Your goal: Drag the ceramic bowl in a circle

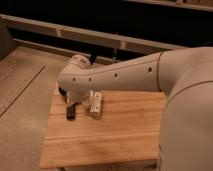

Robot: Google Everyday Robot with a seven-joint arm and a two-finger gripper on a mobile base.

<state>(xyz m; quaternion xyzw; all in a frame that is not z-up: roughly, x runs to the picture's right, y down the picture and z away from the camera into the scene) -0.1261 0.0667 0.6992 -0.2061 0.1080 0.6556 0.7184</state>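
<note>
Low over the left rear part of the wooden table (120, 135) sits the gripper (82, 106) — whether it is clenched or released cannot be told. The ceramic bowl (61, 91) shows only as a dark sliver at the table's left edge — just beside the gripper, mostly hidden behind the white arm (125, 75).

Dark ceramic bowl (62, 91) half-hidden behind gripper (83, 107)
</note>
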